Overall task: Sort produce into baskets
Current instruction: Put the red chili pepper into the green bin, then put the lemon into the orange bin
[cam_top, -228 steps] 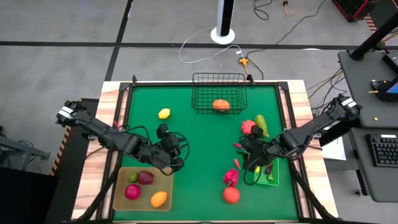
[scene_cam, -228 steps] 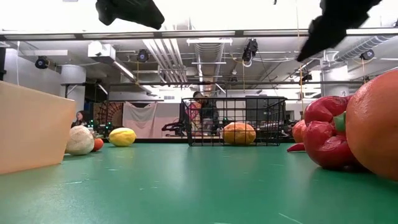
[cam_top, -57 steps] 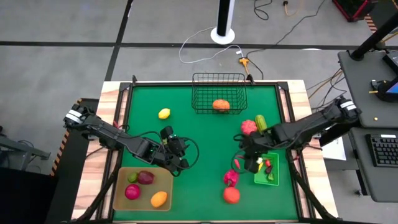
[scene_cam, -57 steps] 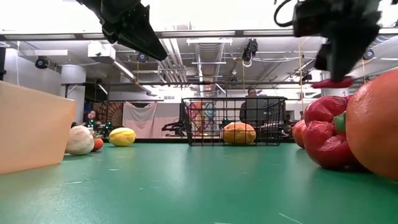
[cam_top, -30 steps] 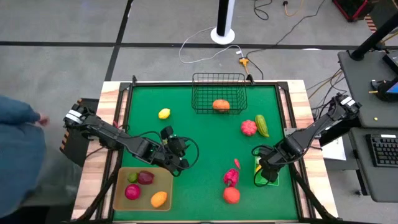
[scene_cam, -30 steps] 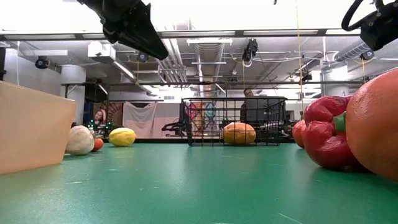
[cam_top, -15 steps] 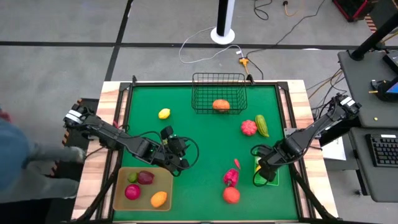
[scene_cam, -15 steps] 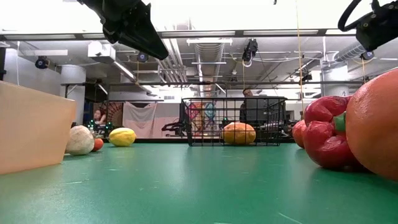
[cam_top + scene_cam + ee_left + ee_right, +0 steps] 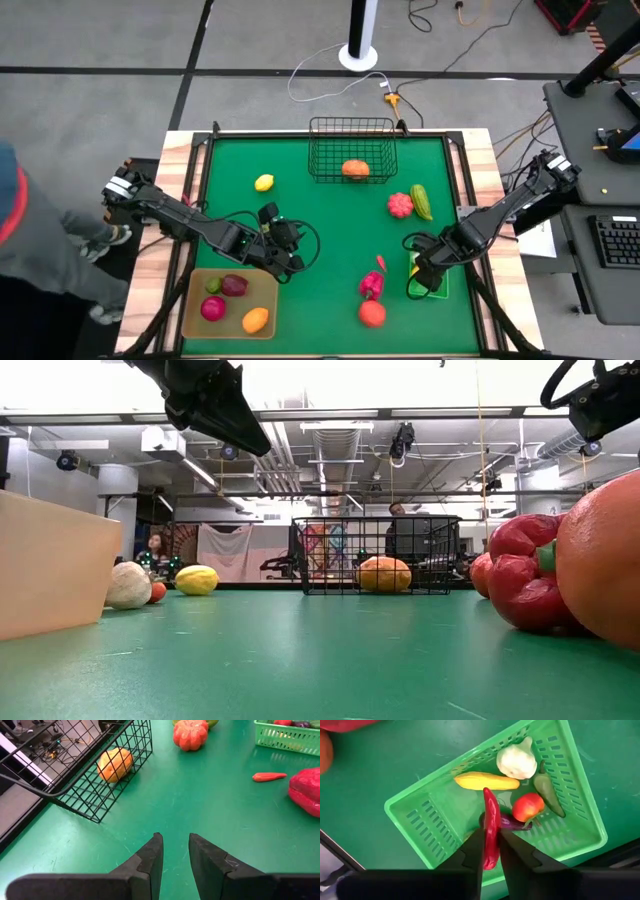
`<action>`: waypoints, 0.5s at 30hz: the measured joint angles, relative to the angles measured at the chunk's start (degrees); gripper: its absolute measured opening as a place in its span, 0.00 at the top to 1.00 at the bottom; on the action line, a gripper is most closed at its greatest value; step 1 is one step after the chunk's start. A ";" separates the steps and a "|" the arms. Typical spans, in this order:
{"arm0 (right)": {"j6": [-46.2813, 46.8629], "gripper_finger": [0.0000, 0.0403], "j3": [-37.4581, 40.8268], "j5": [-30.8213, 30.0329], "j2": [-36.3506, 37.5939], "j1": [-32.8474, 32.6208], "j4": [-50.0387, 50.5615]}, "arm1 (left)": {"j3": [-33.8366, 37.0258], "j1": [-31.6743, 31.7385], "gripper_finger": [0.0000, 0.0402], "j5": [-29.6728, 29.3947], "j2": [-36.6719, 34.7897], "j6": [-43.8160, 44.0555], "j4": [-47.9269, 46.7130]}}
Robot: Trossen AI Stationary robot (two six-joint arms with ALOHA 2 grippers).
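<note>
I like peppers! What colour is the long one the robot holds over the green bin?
Red. The chilli shows best in the right wrist view.

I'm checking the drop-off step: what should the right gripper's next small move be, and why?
Probably open wider and let go: the right gripper holds the red chilli between its fingers directly over the green bin, above the yellow piece and other produce inside. Afterwards it would likely lift clear.
</note>
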State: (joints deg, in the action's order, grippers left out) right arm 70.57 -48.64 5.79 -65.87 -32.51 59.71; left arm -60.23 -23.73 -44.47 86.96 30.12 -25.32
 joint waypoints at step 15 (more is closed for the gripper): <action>-0.93 0.66 0.02 -1.82 0.00 0.02 -0.01 | 0.00 0.00 0.81 -0.02 0.00 0.97 0.00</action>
State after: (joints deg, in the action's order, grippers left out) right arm 69.63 -48.62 3.98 -65.87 -32.49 59.70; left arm -60.23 -23.73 -44.49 86.96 31.09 -25.32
